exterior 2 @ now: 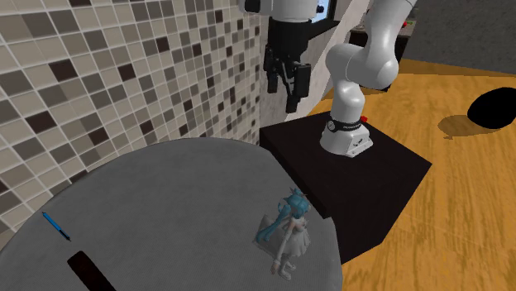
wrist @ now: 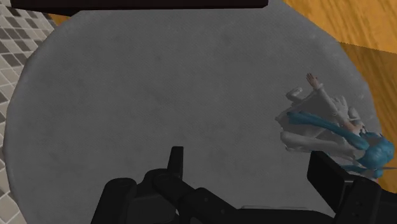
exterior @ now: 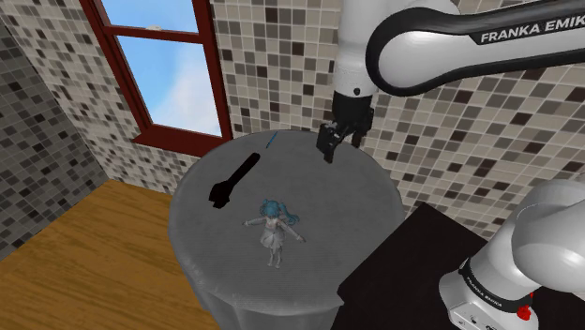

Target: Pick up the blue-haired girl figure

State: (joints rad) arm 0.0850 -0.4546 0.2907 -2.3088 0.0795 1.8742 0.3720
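Observation:
The blue-haired girl figure (exterior: pixel 274 228) in a pale dress stands upright on the round grey table (exterior: pixel 356 202), arms spread, near the table edge closest to the stand. My gripper (exterior: pixel 330 148) hangs open above the table's far side, near the tiled wall, well apart from the figure. From the second exterior view the gripper (exterior 2: pixel 285 87) is high over the table (exterior 2: pixel 174 207) and the figure (exterior 2: pixel 285 231) stands close to the table's right rim. Through the wrist view the figure (wrist: pixel 331 127) stands off beside one finger, outside the open gripper (wrist: pixel 251 165).
A black bar-shaped object (exterior: pixel 232 179) and a thin blue pen (exterior: pixel 271 142) lie on the table's far part. A red-framed window (exterior: pixel 159 56) and tiled walls stand behind. The black stand (exterior 2: pixel 389 174) adjoins the table; wooden floor (exterior: pixel 84 253) lies around.

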